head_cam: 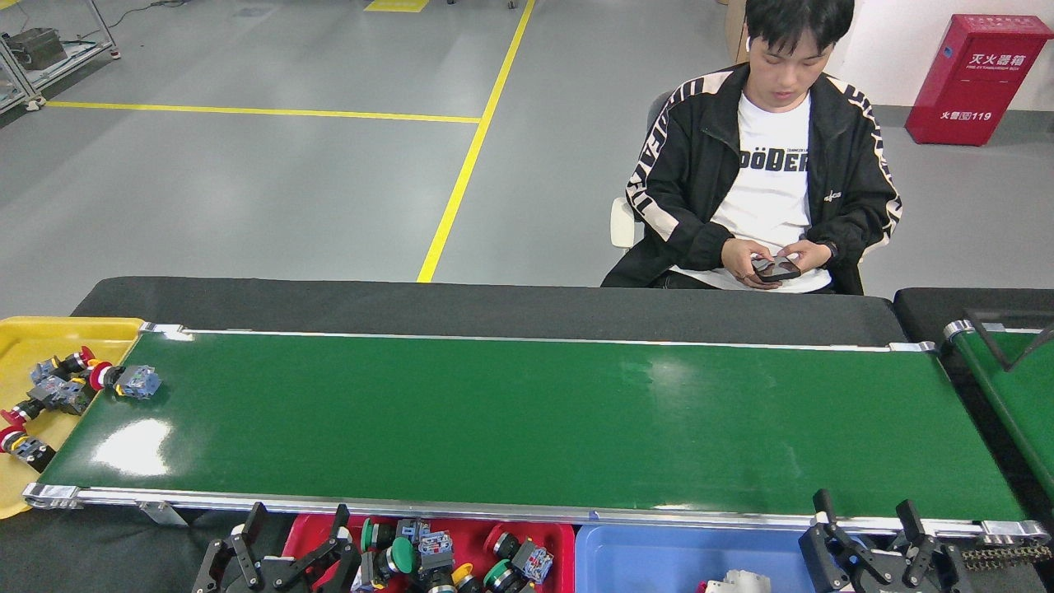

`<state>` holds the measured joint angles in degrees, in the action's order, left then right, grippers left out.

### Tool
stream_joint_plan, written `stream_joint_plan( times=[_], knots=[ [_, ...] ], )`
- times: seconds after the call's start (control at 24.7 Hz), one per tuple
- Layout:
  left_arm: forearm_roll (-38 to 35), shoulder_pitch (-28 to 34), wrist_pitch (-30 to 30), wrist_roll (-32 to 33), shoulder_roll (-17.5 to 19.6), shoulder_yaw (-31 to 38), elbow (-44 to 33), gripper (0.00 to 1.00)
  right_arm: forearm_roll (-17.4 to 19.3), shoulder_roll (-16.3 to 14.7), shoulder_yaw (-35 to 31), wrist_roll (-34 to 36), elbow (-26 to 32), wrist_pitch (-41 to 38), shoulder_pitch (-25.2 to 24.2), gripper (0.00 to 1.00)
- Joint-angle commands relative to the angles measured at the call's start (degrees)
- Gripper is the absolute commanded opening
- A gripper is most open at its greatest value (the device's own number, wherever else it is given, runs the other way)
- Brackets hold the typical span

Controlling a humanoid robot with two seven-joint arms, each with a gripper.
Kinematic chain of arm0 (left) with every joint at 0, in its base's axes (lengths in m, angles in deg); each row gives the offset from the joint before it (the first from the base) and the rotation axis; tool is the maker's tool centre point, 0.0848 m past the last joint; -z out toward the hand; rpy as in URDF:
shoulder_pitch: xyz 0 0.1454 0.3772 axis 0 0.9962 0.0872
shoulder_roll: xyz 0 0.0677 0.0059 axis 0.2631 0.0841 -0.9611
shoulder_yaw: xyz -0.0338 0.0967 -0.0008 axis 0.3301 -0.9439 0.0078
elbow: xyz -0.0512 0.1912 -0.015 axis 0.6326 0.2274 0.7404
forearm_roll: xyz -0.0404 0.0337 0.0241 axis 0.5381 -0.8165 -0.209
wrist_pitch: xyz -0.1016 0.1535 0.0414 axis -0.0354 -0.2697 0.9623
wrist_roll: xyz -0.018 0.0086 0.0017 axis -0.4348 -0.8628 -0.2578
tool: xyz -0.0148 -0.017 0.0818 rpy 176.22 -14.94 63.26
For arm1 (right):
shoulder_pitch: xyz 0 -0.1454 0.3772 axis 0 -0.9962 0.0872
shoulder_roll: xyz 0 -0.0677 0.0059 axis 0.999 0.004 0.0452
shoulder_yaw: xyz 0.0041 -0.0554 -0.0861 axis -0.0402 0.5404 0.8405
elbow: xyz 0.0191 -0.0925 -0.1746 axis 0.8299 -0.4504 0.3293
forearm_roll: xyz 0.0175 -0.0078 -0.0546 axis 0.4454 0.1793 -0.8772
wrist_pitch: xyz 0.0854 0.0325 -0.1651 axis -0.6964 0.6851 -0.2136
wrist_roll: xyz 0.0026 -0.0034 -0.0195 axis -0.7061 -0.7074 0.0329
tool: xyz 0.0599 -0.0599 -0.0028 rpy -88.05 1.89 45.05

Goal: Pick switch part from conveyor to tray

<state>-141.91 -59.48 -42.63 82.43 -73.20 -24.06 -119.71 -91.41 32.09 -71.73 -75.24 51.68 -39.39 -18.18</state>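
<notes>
Switch part, a red mushroom-head button on a yellow collar and grey-blue contact block [126, 380], lies on its side at the far left end of the glossy dark-green conveyor belt with silver edge rails [527, 416], its red head at the belt's lip, just beside the yellow plastic tray [33, 333] that already holds similar parts.

Left gripper [292, 527]: low at the near rail, fingers spread apart, holding nothing, well apart from the part. Right gripper [863, 517]: same posture at the right end, fingers apart, empty.

Step in hand, by my reading: waiting, no grasp, while the belt carries the part toward the tray. Red bin of switch parts [469, 535] sits below the near rail.

Next move calls for the left gripper to reach left and across the belt, over the contact block, promptly if the belt is running.
</notes>
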Motion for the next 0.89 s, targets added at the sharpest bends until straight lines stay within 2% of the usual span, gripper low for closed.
stream_joint_plan(
  times=[0.0, 0.28, 0.49, 0.85],
  knots=[
    [0.0, -0.2, 0.5, -0.2, -0.2, -0.4, -0.8, 1.0, -0.2, -0.1, 0.2, 0.4, 0.9, -0.1, 0.2, 0.96],
    [0.0, -0.4, 0.5, -0.3, -0.3, -1.2, -0.8, 1.0, -0.4, -0.5, 0.2, -1.2, 0.9, 0.4, 0.9, 0.98],
    [0.0, -0.1, 0.4, -0.7, -0.6, -0.6, -0.8, 1.0, -3.9, -0.7, 0.2, -2.6, 0.9, 0.4, 2.2, 0.98],
    [0.0, -0.1, 0.2, -0.7, -0.1, -0.4, -0.8, 1.0, -4.1, -0.5, 0.2, -2.5, 0.9, 0.4, 2.7, 0.98]
  ],
)
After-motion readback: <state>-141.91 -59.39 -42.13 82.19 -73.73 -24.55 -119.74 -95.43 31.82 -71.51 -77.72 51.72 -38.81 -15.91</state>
